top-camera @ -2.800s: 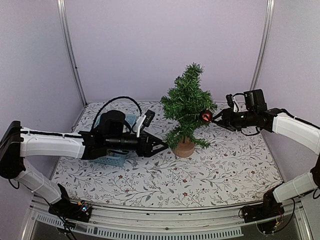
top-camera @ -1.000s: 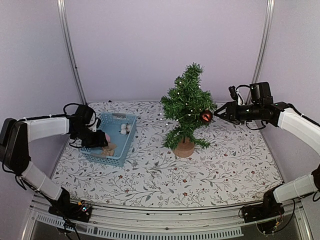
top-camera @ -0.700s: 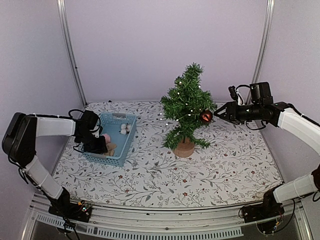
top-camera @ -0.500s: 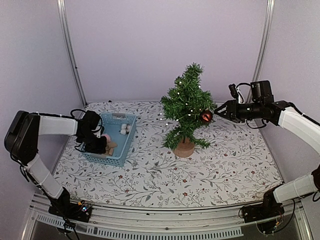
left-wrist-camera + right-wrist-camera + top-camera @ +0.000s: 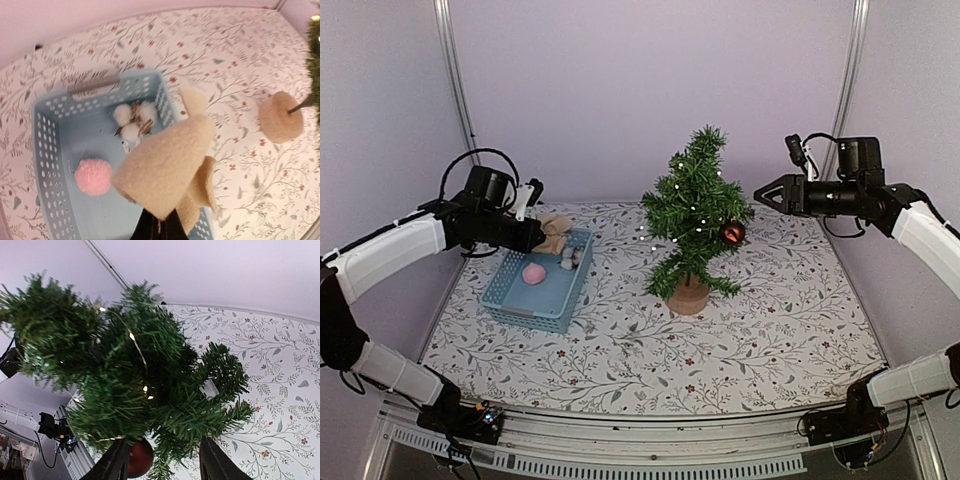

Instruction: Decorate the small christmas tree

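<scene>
The small christmas tree [image 5: 694,213] stands mid-table on its round tan base [image 5: 688,295], with tiny lights and a red ball [image 5: 731,233] hanging on its right side. My left gripper [image 5: 536,237] is shut on a tan felt ornament [image 5: 556,232], held above the blue basket [image 5: 510,292]. In the left wrist view the ornament [image 5: 167,172] covers the shut fingertips [image 5: 152,229]. My right gripper [image 5: 765,193] hovers open, up and to the right of the tree, apart from it. The right wrist view shows the branches [image 5: 125,375] and the red ball [image 5: 140,458] between its spread fingers [image 5: 114,465].
Inside the basket [image 5: 55,145] lie a pink pom-pom [image 5: 93,177] and white cotton bolls [image 5: 132,122]. The tree's base [image 5: 281,117] sits to the basket's right on the floral tablecloth [image 5: 650,350]. Metal posts [image 5: 456,100] and lilac walls close in the back and sides.
My left gripper shut on the tan felt ornament in the basket and lifted it out. My right gripper rose and drew back from the red ball, which stays on the tree.
</scene>
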Motion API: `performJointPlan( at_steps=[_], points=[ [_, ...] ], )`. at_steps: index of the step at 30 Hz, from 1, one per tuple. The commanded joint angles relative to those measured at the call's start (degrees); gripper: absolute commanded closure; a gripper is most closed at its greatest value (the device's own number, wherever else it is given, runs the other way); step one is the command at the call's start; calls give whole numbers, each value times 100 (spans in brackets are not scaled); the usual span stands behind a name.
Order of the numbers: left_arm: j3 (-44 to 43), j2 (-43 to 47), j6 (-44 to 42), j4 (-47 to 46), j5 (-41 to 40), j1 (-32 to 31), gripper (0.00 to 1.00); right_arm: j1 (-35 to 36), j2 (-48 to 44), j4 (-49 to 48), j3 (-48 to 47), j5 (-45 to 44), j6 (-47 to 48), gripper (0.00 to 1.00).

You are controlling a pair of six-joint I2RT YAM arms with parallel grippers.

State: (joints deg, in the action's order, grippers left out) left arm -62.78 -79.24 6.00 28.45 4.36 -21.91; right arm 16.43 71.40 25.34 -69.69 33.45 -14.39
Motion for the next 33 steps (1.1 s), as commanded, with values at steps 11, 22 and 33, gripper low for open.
performJointPlan(
  at_steps=[11, 22, 33],
  points=[
    [-367, 1875, -1684, -836, 2573, -1701, 100, 650, -708, 136, -1017, 1391, 549, 29],
    [-1666, 469, -2316, -631, 2762, -3015, 100, 2898, -83, 949, -1689, 465, 1136, 35],
    [-1988, -36, -2431, -680, 2792, -3435, 100, 3656, 380, 1052, -1839, 397, 1220, 31]
  ],
)
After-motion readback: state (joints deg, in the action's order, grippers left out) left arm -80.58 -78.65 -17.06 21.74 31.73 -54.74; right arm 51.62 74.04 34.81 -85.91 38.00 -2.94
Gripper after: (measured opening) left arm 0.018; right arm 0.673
